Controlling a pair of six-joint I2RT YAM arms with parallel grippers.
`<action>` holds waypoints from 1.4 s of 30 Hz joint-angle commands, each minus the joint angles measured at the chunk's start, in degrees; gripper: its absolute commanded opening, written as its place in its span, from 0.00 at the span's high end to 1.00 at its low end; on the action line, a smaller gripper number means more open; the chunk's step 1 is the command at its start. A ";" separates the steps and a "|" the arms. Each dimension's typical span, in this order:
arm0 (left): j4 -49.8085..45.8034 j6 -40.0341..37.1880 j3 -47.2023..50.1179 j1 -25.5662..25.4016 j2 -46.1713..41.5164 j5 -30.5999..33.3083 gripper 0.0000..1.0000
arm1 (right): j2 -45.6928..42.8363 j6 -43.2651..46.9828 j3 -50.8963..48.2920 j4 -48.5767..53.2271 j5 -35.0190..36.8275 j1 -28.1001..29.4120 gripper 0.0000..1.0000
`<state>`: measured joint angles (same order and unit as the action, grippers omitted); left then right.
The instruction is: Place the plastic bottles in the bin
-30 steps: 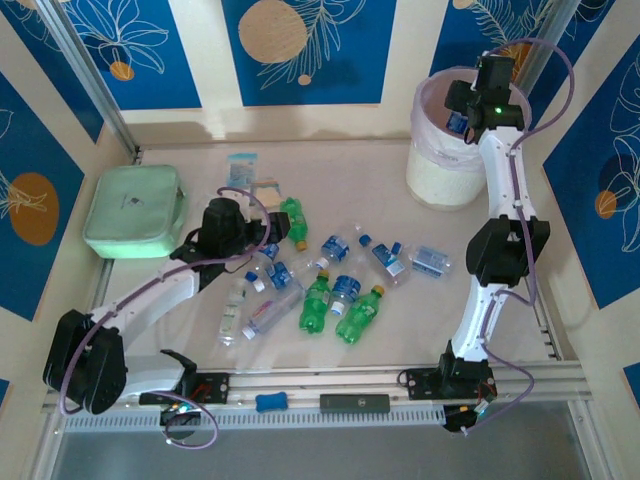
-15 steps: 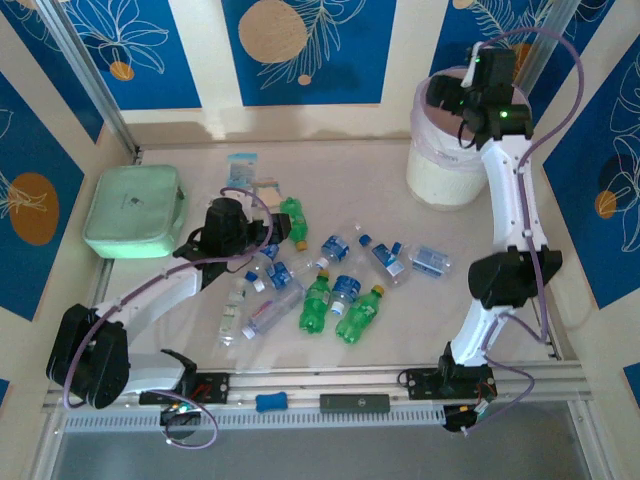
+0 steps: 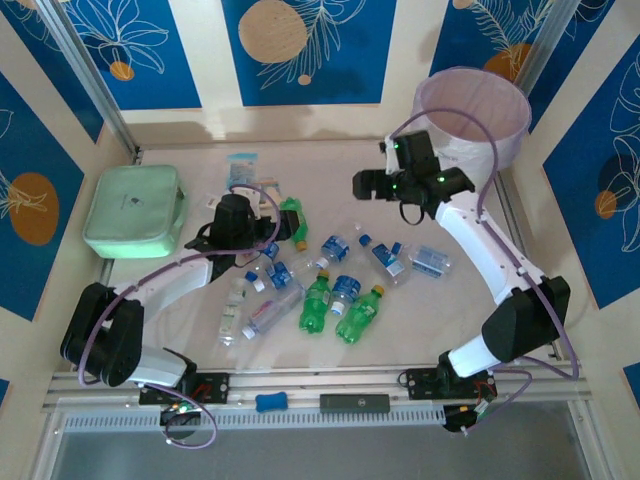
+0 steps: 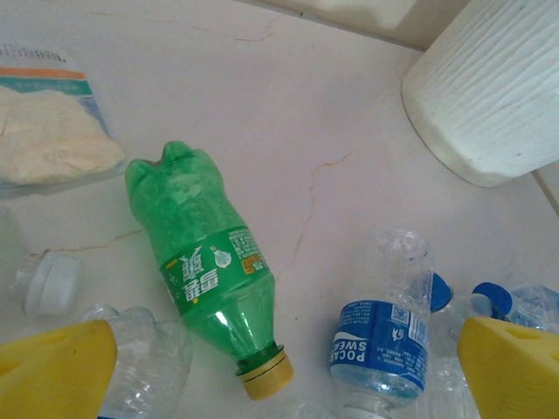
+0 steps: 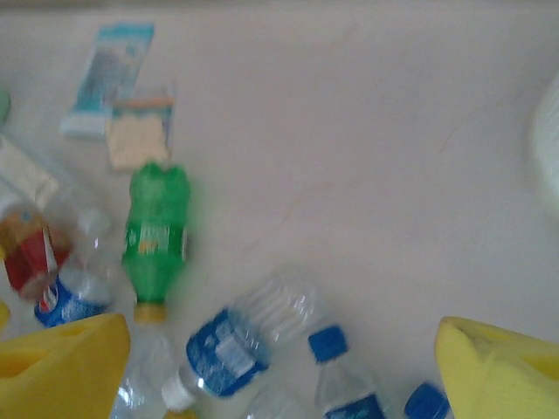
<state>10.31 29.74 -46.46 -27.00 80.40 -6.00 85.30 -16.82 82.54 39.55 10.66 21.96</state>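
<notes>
Left gripper [image 4: 284, 371] fingers wide, empty, above green yellow-capped plastic bottle [image 4: 205, 262], well left of round cream-white pink-lined bin [image 3: 515, 135]; right gripper [image 5: 279, 367] likewise wide, empty. Risk: closing could catch neighbouring clear blue-label bottle [image 4: 380, 345] too.

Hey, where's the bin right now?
Top view: the bin stands in the table's far right corner, beyond the scattered bottles. The left wrist view catches its white wall at upper right.

1. This is looking like a robot lab cell: the left arm [image 3: 165, 285] and right arm [image 3: 480, 250] are sitting bolted to an aluminium rail [image 3: 300, 381].
2. Blue leaf-print panels [image 3: 300, 50] are boxing in the pale tabletop [image 3: 340, 180] on three sides.
</notes>
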 commanded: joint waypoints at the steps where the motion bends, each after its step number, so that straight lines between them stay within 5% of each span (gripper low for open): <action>1: 2.24 0.61 -1.46 0.40 0.48 -1.34 0.00 | -0.23 -2.95 -2.70 3.74 -3.16 1.08 0.09; 12: -2.99 2.91 -2.06 0.54 0.87 4.71 0.00 | 3.70 -5.80 -9.90 14.95 -1.05 1.90 0.10; 29: 0.24 10.30 2.66 4.63 -1.11 3.88 0.00 | 17.43 0.33 -6.28 16.63 7.09 2.83 0.16; 42: 1.51 11.48 1.37 5.82 0.02 1.61 0.00 | 19.19 0.40 -7.04 14.58 5.55 2.73 0.25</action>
<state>10.28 40.29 -43.88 -21.85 80.68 -3.01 103.96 -16.88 75.66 53.95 17.19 24.43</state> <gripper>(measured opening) 0.997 0.759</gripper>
